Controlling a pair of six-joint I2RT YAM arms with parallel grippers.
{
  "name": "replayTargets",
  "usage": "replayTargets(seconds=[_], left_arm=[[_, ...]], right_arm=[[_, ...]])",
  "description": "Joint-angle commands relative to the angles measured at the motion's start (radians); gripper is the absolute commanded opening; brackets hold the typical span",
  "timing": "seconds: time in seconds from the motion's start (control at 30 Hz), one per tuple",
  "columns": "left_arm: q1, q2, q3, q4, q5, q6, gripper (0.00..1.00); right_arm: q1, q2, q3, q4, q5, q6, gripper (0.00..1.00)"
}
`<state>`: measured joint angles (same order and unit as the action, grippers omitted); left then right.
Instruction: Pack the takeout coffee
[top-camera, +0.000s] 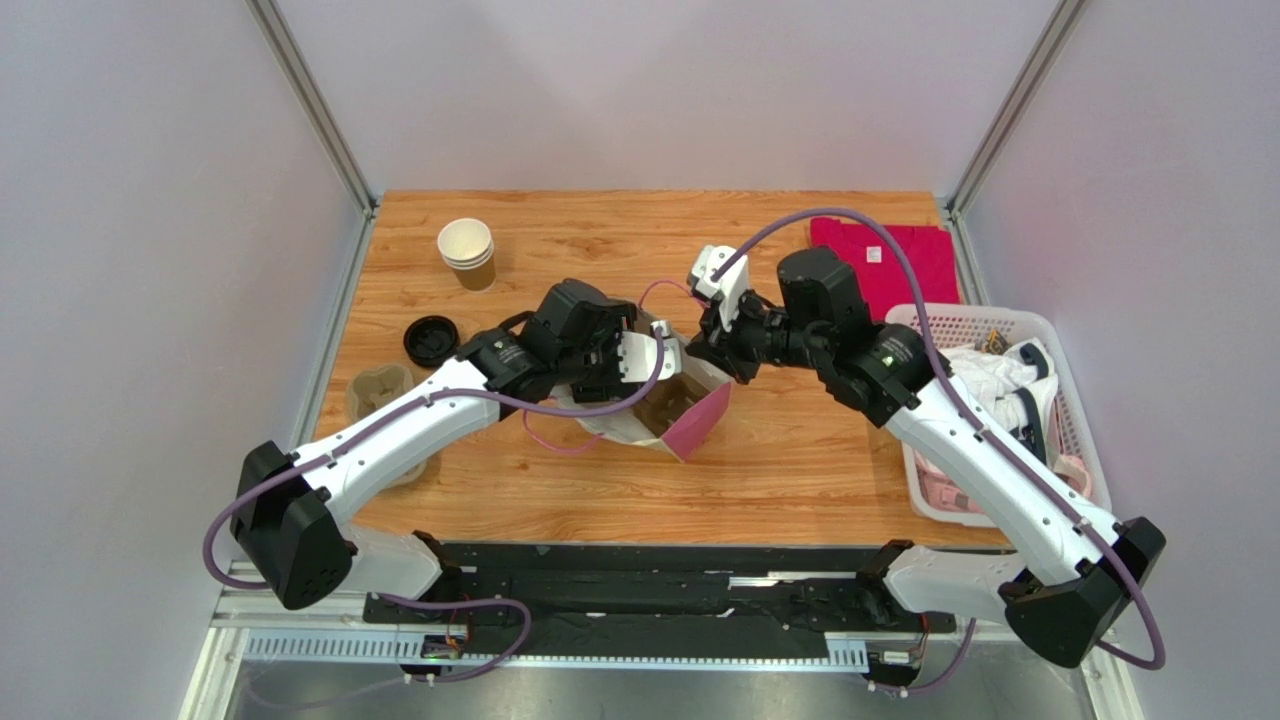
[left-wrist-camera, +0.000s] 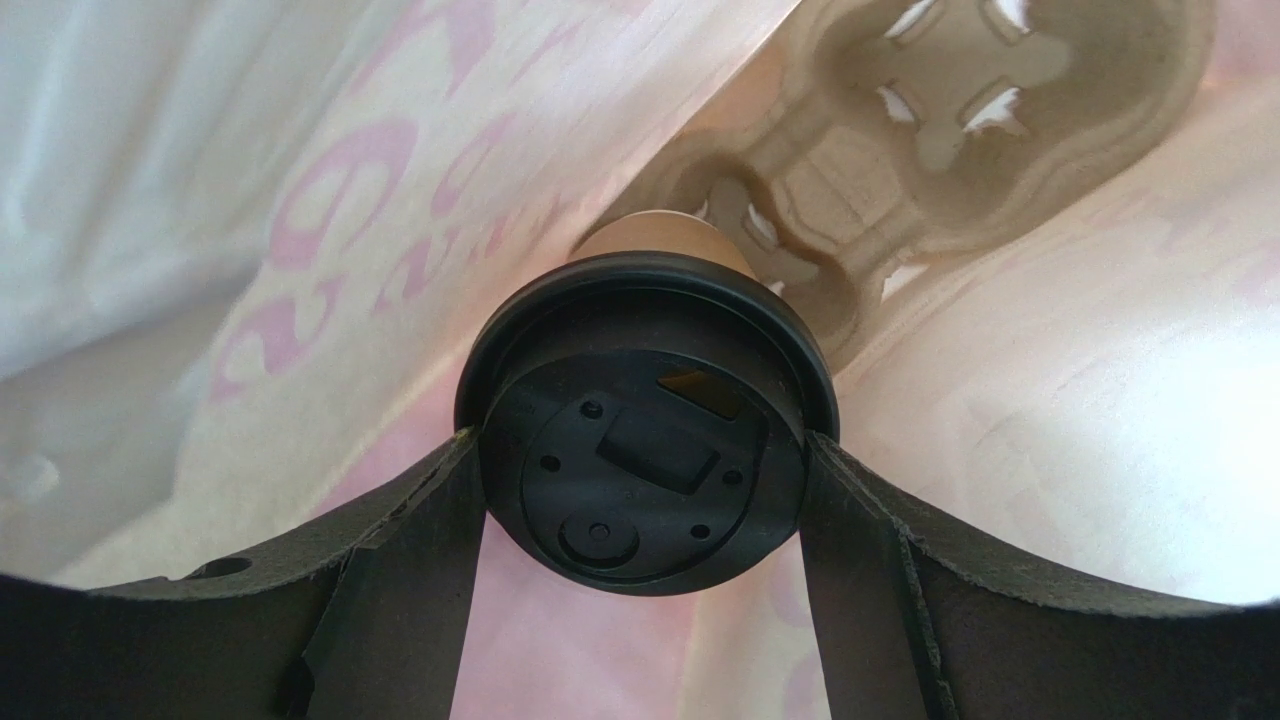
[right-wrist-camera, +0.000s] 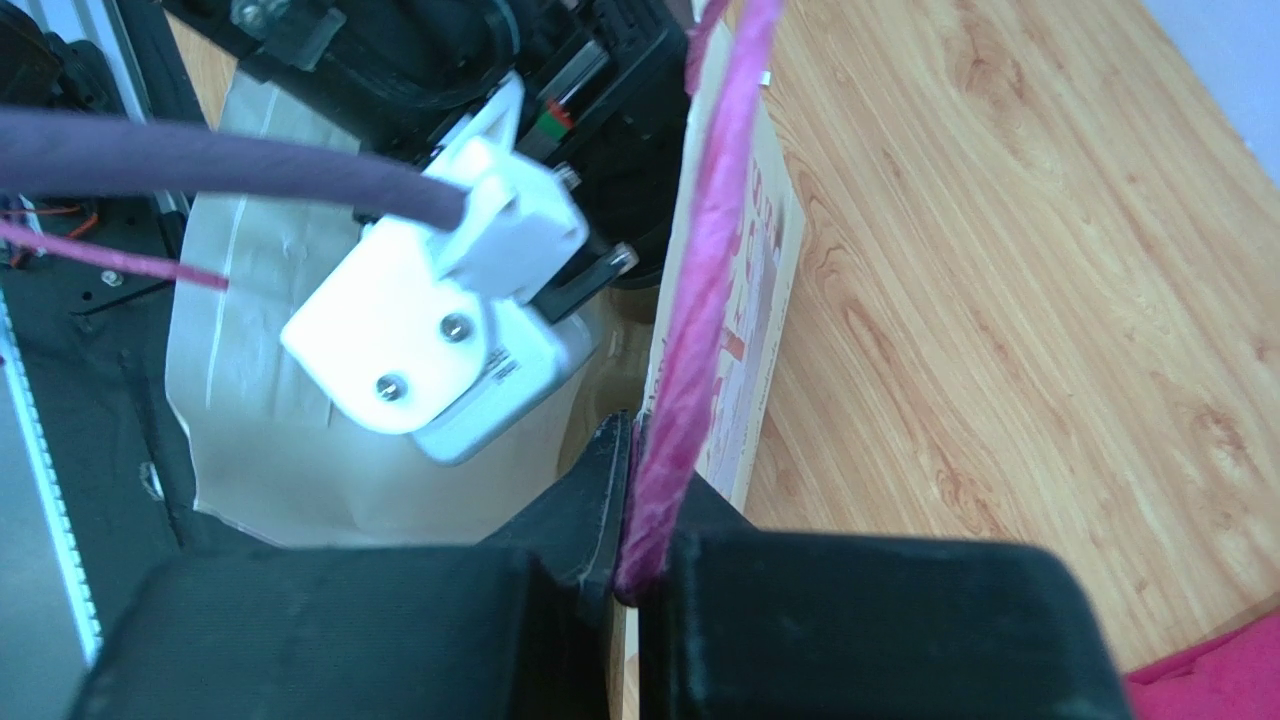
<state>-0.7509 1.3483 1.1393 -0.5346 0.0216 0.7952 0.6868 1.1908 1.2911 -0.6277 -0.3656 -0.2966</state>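
Bag work comes first: the paper bag (right-wrist-camera: 759, 315) stands open mid-table, my right gripper (right-wrist-camera: 646, 558) pinched shut on its pink handle (right-wrist-camera: 699, 300) to hold the mouth up. My left gripper (left-wrist-camera: 646, 450) reaches inside and is clamped on either side of the takeout coffee (left-wrist-camera: 654, 237) at its black lid (left-wrist-camera: 646, 435). The cup sits over the near well of the pulp cup carrier (left-wrist-camera: 932, 150) at the bag's bottom; I cannot tell whether its base is seated. I judge I should centre it, lower it upright until it seats, and only then let go, with the handle taut so the walls don't fold in. Pale enclosure walls (top-camera: 646, 90) surround the wooden table (top-camera: 631, 225), which carries a white basket (top-camera: 1037, 323), a red cloth (top-camera: 887, 255), a second carrier (top-camera: 376, 393), stacked paper cups (top-camera: 466, 243) and a loose lid (top-camera: 430, 339).
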Motion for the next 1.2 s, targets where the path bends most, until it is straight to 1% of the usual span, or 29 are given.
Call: replayTargets(seconds=[0.0, 0.13, 0.33, 0.47, 0.7, 0.77, 0.9, 1.03, 1.07, 1.1, 1.17], left_arm=[[0.008, -0.04, -0.044, 0.056, -0.055, -0.008, 0.0], [0.007, -0.032, -0.067, 0.058, -0.052, 0.001, 0.0], [0.005, -0.023, -0.039, 0.059, -0.028, 0.001, 0.0], [-0.01, -0.054, -0.055, 0.064, 0.014, 0.033, 0.0], [-0.036, -0.101, -0.099, 0.094, 0.024, 0.111, 0.0], [-0.042, -0.098, -0.092, 0.078, 0.023, 0.118, 0.0], [-0.044, -0.115, -0.076, -0.011, 0.061, 0.128, 0.0], [-0.048, -0.147, -0.111, -0.047, 0.09, 0.134, 0.0], [-0.048, -0.15, -0.121, -0.048, 0.092, 0.134, 0.0], [-0.05, -0.15, -0.133, -0.048, 0.09, 0.134, 0.0], [-0.048, -0.152, -0.144, -0.041, 0.087, 0.127, 0.0]], right_arm=[[0.042, -0.072, -0.041, 0.091, 0.048, -0.064, 0.0], [0.059, -0.082, -0.064, 0.109, 0.054, -0.07, 0.0], [0.063, -0.089, -0.095, 0.131, 0.031, -0.101, 0.0], [0.063, -0.089, -0.108, 0.152, 0.028, -0.131, 0.0], [0.062, -0.102, -0.133, 0.194, 0.007, -0.199, 0.0], [0.063, -0.103, -0.128, 0.188, -0.002, -0.207, 0.0], [0.062, -0.1, -0.108, 0.154, -0.021, -0.237, 0.0], [0.054, -0.07, -0.07, 0.099, -0.033, -0.233, 0.0], [0.054, -0.048, -0.061, 0.088, -0.035, -0.22, 0.01], [0.054, -0.039, -0.05, 0.074, -0.036, -0.213, 0.11], [0.053, -0.005, -0.018, 0.03, -0.045, -0.204, 0.2]])
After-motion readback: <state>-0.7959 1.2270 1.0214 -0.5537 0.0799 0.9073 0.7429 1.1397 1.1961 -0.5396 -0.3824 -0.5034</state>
